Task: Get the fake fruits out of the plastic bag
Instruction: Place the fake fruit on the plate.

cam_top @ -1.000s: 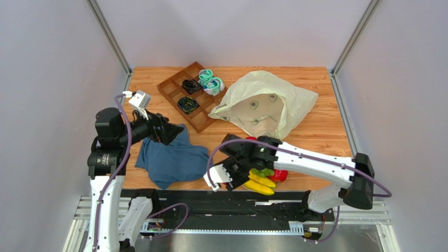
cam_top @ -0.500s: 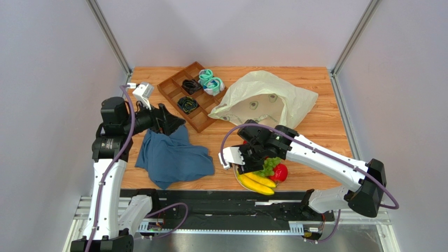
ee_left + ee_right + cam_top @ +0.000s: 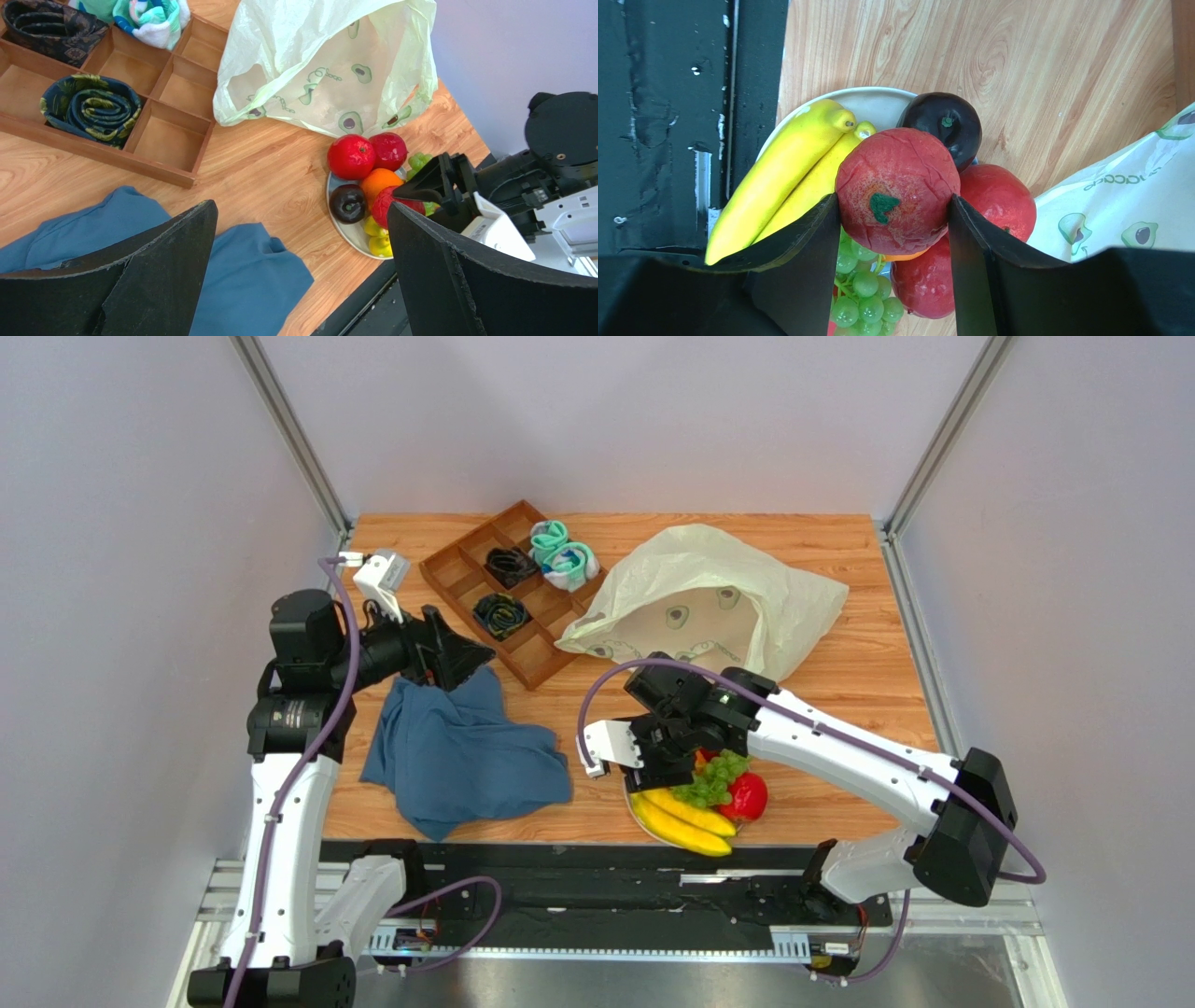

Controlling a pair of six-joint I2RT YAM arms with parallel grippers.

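From above, the left gripper (image 3: pixel 456 661) hangs wide open and empty over the edge of a blue cloth (image 3: pixel 463 763). The plastic bag (image 3: pixel 716 602) lies toward the back of the table (image 3: pixel 870 686). Left wrist view: fake fruits (image 3: pixel 351 157) sit piled on a plate (image 3: pixel 346 231) just beside the bag's mouth. Right wrist view: the right gripper (image 3: pixel 893 203) clamps a wrinkled red fruit (image 3: pixel 896 182) above that pile.

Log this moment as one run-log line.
right gripper: holding red fruit over plate | left gripper: open, empty | plastic bag: lying beyond plate
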